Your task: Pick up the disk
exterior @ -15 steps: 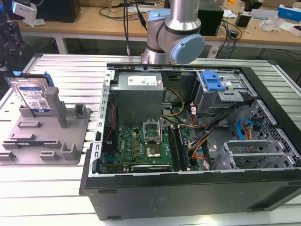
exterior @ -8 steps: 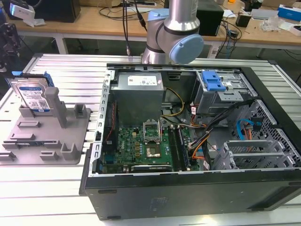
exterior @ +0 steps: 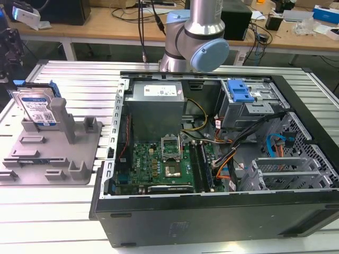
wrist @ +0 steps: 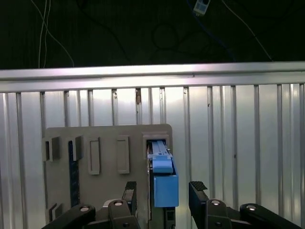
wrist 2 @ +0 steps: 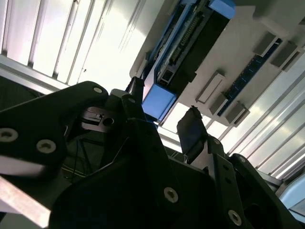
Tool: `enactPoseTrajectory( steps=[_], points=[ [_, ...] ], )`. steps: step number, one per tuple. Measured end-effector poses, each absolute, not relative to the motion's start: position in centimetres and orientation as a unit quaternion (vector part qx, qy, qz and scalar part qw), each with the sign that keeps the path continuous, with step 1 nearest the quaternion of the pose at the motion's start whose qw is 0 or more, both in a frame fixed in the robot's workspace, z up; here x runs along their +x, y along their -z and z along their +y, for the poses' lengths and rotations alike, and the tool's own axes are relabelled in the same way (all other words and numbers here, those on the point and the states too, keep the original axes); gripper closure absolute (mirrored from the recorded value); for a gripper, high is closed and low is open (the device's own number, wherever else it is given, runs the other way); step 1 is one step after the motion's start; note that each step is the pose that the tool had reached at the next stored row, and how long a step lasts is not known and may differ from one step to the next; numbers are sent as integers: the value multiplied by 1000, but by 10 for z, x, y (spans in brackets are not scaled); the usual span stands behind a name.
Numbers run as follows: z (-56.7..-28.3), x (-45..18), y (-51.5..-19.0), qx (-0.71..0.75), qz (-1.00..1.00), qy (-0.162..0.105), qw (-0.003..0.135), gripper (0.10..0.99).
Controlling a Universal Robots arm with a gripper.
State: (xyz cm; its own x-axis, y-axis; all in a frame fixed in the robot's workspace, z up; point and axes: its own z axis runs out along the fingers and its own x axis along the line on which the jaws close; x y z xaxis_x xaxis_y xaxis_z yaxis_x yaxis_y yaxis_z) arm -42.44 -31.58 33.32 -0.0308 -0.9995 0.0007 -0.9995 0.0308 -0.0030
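The disk (exterior: 34, 106) is silvery metal (blue plastic along its sides); the fixture plate (exterior: 58, 159) is matt grey plastic.

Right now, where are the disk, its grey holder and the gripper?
disk (exterior: 38, 110): exterior view, on its label.
grey holder (exterior: 55, 153): exterior view, bare flat base.
gripper (wrist: 164, 188): first wrist view, midway between its fingertips.

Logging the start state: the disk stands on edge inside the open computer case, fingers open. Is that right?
No. The exterior view shows the disk on edge in the grey fixture plate, outside the open computer case, at the exterior view's left. The fingers are open.
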Motion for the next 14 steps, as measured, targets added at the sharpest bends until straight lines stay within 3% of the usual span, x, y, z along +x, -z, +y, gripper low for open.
enactPoseTrajectory(
  steps=[14],
  points=[
    [-316, -423, -320, -696, 718, 1, 1, 529]
  ],
)
